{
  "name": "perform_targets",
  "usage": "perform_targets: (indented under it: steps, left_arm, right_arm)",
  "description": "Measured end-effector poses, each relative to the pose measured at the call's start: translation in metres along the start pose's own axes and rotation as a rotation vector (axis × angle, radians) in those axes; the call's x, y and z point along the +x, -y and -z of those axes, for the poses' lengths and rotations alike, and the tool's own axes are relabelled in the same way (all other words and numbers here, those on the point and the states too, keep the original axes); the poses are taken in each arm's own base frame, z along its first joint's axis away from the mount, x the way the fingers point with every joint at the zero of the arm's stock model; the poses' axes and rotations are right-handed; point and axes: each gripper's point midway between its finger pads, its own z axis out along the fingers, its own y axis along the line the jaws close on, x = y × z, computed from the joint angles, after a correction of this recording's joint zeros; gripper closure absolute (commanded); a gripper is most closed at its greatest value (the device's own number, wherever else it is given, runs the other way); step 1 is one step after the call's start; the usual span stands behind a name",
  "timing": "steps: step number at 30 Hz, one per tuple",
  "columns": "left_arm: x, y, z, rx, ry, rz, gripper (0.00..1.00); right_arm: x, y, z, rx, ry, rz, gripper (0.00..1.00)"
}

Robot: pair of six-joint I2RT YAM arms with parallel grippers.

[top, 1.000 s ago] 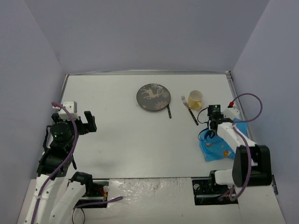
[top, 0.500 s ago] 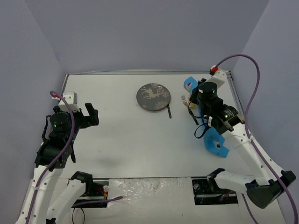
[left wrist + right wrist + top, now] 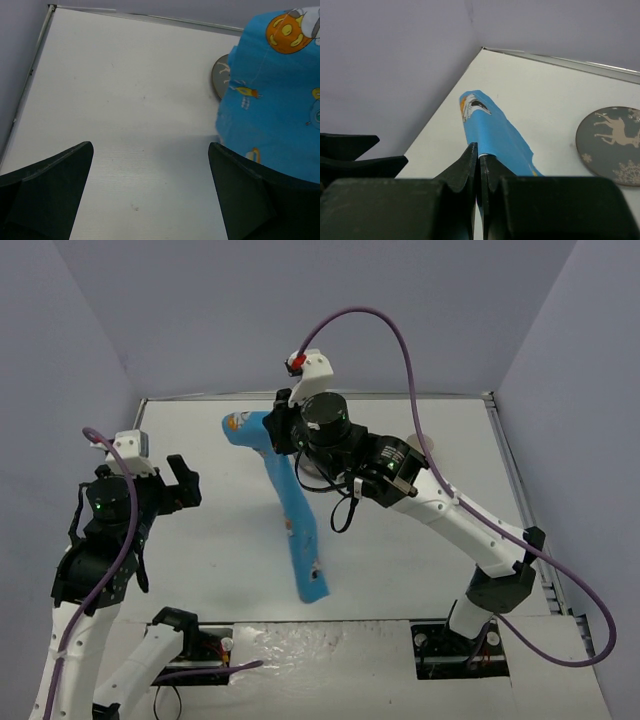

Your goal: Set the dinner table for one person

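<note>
1. The white worktop (image 3: pixel 400 570) with its thin metal rim fills the floor of the scene, bounded by lilac walls on three sides; both arms are mounted at its near edge.
2. The right arm is stretched across the worktop toward the far left-centre, and the right end effector (image 3: pixel 283 430) is held high above the surface.
3. In the right wrist view, the right end effector (image 3: pixel 479 155) is seen pinching the edge of a blue cartoon-print placemat (image 3: pixel 490 130), with the fingers pressed together on the cloth.
4. The placemat (image 3: pixel 295 520) is lifted off the worktop and is seen from above as a long, narrow, folded band running from the end effector toward the near edge. Whether its lower end touches the surface cannot be told.
5. A dark round plate with a deer pattern (image 3: pixel 610 145) is seen lying flat on the worktop (image 3: pixel 545 85), to the right of the hanging cloth.
6. The left end effector (image 3: pixel 185 485) is held above the left part of the worktop, apart from the placemat.
7. In the left wrist view, the fingers of the left end effector (image 3: pixel 150 145) are spread wide and nothing is held between them; bare worktop (image 3: pixel 125 90) is seen below.
8. In that same view the placemat (image 3: pixel 275 100) fills the right side and part of the plate (image 3: pixel 220 77) is covered by it.
</note>
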Motion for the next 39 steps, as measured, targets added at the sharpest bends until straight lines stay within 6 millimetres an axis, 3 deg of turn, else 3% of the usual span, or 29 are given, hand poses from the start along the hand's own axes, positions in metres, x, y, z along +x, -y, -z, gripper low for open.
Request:
perform_targets:
  steps: [4, 9, 11, 13, 18, 20, 22, 25, 29, 32, 35, 39]
  left_arm:
    - [-0.020, -0.005, 0.022, -0.013, 0.060, -0.001, 0.03]
    - [-0.036, -0.007, 0.043, -0.004, 0.135, 0.009, 0.03]
    - [-0.030, -0.006, 0.039, -0.004, 0.120, 0.008, 0.03]
    - [-0.015, -0.005, 0.026, -0.004, 0.077, 0.014, 0.03]
    - [0.052, -0.004, -0.015, -0.012, -0.112, 0.047, 0.03]
    - [0.082, -0.005, -0.030, -0.031, -0.189, 0.073, 0.03]
    - [0.113, -0.007, -0.043, -0.054, -0.268, 0.112, 0.03]
    - [0.154, -0.007, -0.061, -0.086, -0.372, 0.171, 0.03]
    - [0.189, -0.008, -0.079, -0.129, -0.468, 0.226, 0.03]
    - [0.202, -0.007, -0.093, -0.156, -0.508, 0.251, 0.03]
    - [0.218, -0.009, -0.107, -0.199, -0.554, 0.262, 0.03]
    - [0.237, -0.016, -0.118, -0.260, -0.591, 0.271, 0.04]
  right_arm:
    - [-0.005, -0.004, 0.005, -0.004, 0.046, -0.026, 1.00]
    - [0.029, 0.052, 0.025, 0.159, 0.047, -0.051, 1.00]
    - [0.058, 0.080, 0.033, 0.233, 0.022, -0.060, 1.00]
    - [0.093, 0.112, 0.039, 0.304, -0.024, -0.076, 1.00]
    - [0.198, 0.199, 0.056, 0.501, -0.203, -0.104, 0.99]
    - [0.238, 0.220, 0.068, 0.552, -0.286, -0.102, 0.95]
    - [0.274, 0.231, 0.080, 0.574, -0.363, -0.106, 0.83]
    - [0.310, 0.239, 0.095, 0.590, -0.451, -0.128, 0.56]
    - [0.329, 0.241, 0.103, 0.593, -0.503, -0.167, 0.33]
    - [0.329, 0.246, 0.103, 0.588, -0.519, -0.191, 0.21]
    - [0.317, 0.257, 0.104, 0.583, -0.504, -0.199, 0.18]
    - [0.285, 0.276, 0.107, 0.589, -0.424, -0.222, 0.18]
